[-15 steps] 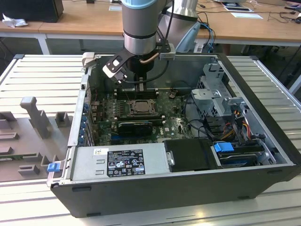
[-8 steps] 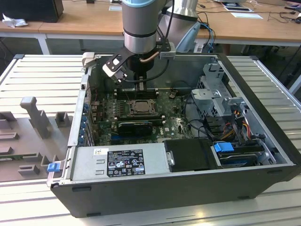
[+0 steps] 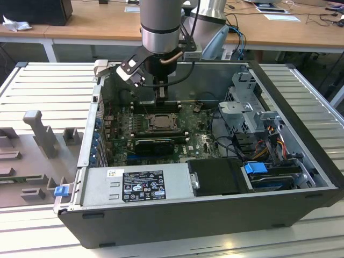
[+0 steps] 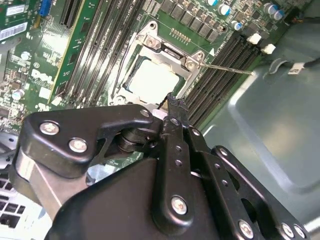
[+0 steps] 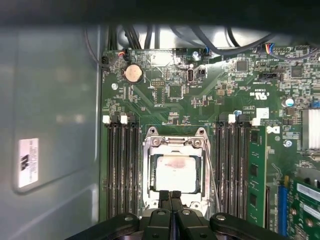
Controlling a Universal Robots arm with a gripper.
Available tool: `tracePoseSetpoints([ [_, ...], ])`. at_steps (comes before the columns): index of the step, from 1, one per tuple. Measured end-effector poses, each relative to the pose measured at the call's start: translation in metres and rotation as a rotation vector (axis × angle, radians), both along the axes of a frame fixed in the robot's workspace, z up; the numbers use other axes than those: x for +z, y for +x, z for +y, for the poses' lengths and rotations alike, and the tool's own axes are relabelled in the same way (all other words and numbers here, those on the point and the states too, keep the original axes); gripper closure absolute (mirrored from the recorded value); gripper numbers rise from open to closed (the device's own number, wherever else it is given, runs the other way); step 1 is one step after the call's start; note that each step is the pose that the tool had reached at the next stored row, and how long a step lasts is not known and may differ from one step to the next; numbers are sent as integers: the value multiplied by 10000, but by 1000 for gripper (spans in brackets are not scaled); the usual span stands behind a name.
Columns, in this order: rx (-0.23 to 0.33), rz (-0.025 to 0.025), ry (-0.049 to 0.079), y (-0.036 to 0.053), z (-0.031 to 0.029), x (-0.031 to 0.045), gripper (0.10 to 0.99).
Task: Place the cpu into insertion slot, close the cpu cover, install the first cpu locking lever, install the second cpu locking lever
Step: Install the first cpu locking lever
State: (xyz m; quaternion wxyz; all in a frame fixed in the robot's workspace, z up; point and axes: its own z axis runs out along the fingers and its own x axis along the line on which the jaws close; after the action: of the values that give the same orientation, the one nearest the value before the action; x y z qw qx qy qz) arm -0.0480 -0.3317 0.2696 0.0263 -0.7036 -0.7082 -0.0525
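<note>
- The gripper [image 5: 170, 196] was clenched, its fingers together with nothing between them, at the edge of the slot [image 5: 147, 175].
- The cpu [image 5: 175, 173] lay in the slot, between the memory slots [image 5: 122, 170].
- The cover [image 5: 174, 149] lay flat over the cpu, framing it.
- A thin lever [image 4: 227, 68] stuck out sideways from the slot.

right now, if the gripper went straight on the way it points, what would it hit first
Probably the cpu cover, at the frame edge beside the cpu; the gripper, fingers shut, points down there. Depth is unclear.
</note>
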Motion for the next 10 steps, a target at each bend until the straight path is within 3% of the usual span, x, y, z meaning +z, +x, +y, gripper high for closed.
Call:
tracePoseSetpoints([
  [3, 0, 4, -7, 0, 0, 108, 980],
  [6, 2, 4, -22, 1, 0, 168, 980],
  [10, 336, 4, -27, 0, 0, 175, 980],
])
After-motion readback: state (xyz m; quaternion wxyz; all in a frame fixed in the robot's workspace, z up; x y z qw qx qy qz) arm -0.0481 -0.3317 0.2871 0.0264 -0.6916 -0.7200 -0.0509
